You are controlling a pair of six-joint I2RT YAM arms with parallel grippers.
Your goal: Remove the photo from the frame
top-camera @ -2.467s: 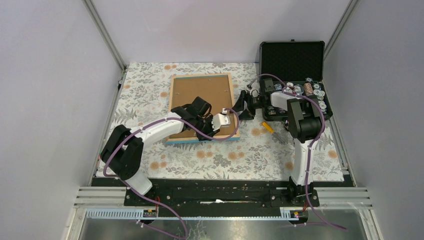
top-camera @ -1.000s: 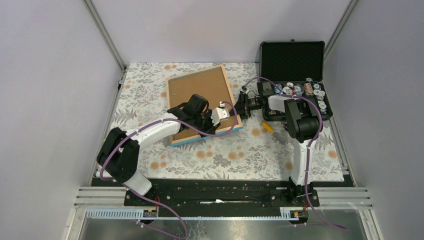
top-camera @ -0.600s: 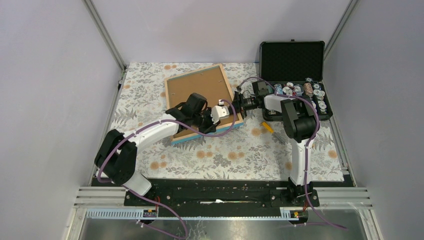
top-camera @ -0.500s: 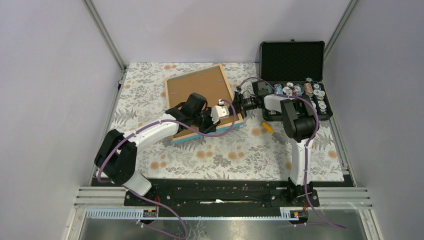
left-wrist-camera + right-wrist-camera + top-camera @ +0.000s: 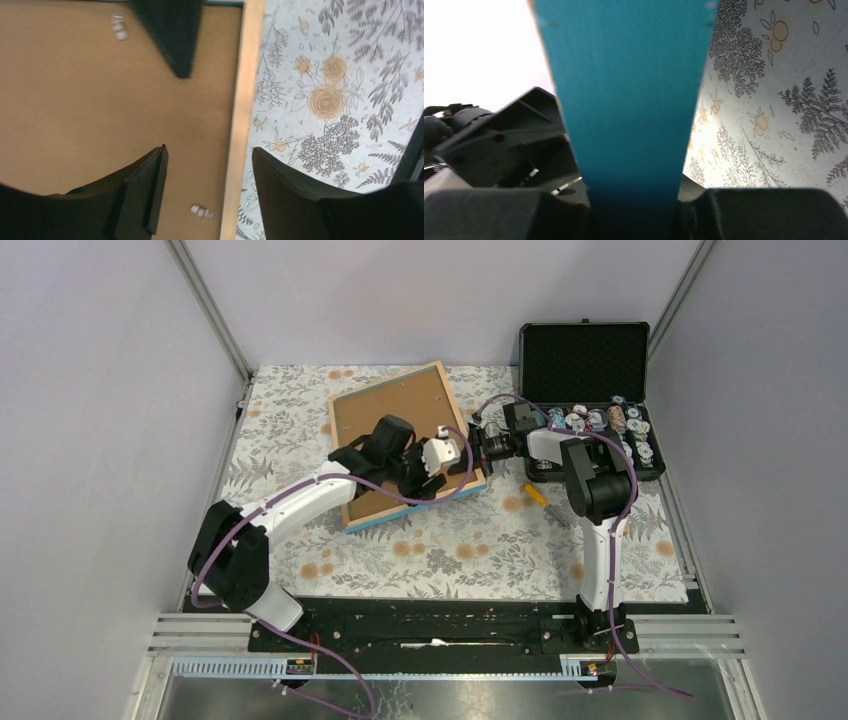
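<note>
- Since the earliest view, the frame (image 5: pixel 400 440) has swung from square-on to skewed on the tabletop (image 5: pixel 500 540), with its far right corner now nearer the back edge. The left arm's wrist has also moved up above the frame's near side.
- The frame lies face down, with its brown panel (image 5: pixel 75 100) uppermost inside the pale wood rim (image 5: pixel 240 125).
- The photo cannot be seen in any view. I judge it is still shut in under that panel.
- The left gripper (image 5: pixel 209 155) hangs over the frame's near side with its jaws apart. One finger is above the panel and the other above the floral cloth, so the rim runs between them and nothing is held.
- The right gripper (image 5: pixel 480 452) reaches in from the side of the black case (image 5: pixel 585 360). Its jaws are closed on the frame's edge, and the blue border (image 5: pixel 624 100) fills the gap between them.
- Two small metal clips (image 5: pixel 201 211) show on the panel near the rim, and they appear to be still holding it in.
- The step in hand looks like steadying and positioning the frame, so the back is not yet opened.
- The next move calls for the right arm to turn the frame further while the left gripper moves away. The panel then has to be lifted without dragging the frame or creasing the print beneath.
</note>
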